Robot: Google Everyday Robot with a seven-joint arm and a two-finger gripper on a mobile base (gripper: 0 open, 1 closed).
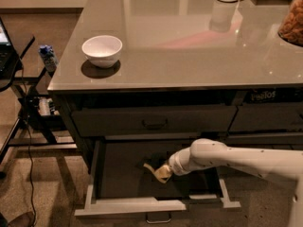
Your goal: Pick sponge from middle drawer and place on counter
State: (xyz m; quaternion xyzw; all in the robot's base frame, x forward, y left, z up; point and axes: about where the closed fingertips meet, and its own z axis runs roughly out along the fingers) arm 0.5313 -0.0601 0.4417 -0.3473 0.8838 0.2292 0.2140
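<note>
While the end effector sits at the sponge in the open middle drawer at six o'clock, I cannot tell whether it grips; transfer to the worktop remains.

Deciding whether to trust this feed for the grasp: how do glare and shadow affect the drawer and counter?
Camera view: the middle drawer interior lies in deep shadow, the gripper inside it; I cannot make out the sponge. The counter carries bright reflections.
</note>
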